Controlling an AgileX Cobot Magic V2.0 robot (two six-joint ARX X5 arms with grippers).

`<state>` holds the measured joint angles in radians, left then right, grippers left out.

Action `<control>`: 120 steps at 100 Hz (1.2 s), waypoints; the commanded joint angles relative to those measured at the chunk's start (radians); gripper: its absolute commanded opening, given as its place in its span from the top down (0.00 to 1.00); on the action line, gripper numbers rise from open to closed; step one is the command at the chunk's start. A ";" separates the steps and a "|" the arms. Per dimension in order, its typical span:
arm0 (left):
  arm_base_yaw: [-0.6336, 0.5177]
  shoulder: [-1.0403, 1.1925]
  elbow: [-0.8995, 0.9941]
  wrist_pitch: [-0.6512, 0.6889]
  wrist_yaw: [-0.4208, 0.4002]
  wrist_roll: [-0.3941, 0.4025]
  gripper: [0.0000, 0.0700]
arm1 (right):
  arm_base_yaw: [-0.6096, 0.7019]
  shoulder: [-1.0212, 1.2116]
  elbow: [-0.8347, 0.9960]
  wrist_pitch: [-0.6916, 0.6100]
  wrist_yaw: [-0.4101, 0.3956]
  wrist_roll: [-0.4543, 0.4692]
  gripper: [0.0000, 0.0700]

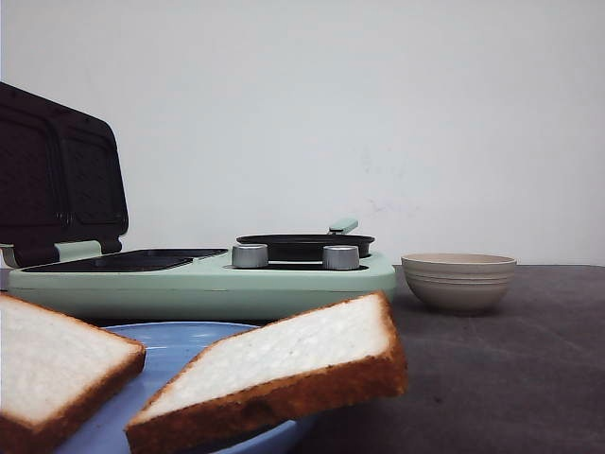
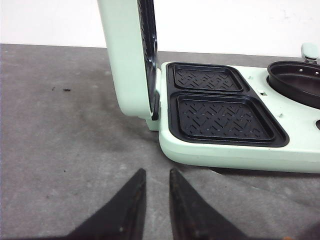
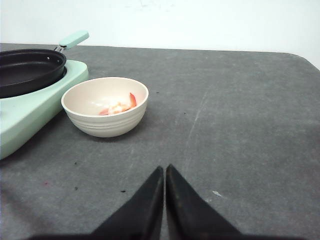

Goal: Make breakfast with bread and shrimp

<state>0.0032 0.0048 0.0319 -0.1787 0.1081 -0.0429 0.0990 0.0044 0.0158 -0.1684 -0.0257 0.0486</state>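
The left gripper [image 2: 157,186] hovers over bare grey table [image 2: 60,130] near the open sandwich maker [image 2: 220,145], fingers narrowly parted and empty. The right gripper [image 3: 164,181] is pressed closed, empty. Two bread slices [image 1: 284,364] lie on a blue plate [image 1: 180,345] at the table's near edge. The shrimp [image 3: 119,106] sits in the beige bowl [image 3: 105,117] beside the maker's frying pan [image 3: 27,70].

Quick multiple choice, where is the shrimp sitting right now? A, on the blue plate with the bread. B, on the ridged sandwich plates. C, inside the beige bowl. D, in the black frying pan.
C: the right wrist view shows the orange-pink shrimp lying inside the beige bowl, which stands on the table beside the green breakfast maker.
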 commanded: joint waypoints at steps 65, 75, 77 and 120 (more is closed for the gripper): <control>-0.001 -0.002 -0.018 0.000 0.005 -0.002 1.00 | 0.002 -0.001 -0.003 0.018 -0.002 0.002 1.00; -0.001 -0.002 -0.018 0.001 0.005 -0.003 1.00 | 0.002 -0.001 -0.003 0.018 -0.002 0.035 1.00; -0.001 -0.002 -0.018 0.002 0.005 -0.004 1.00 | 0.002 -0.001 -0.003 0.018 -0.002 0.049 1.00; -0.001 0.009 0.076 -0.021 0.061 -0.240 0.99 | 0.002 0.016 0.119 -0.124 -0.112 0.241 1.00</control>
<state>0.0032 0.0078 0.0608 -0.1967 0.1440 -0.2466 0.0990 0.0090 0.0841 -0.2630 -0.1356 0.2371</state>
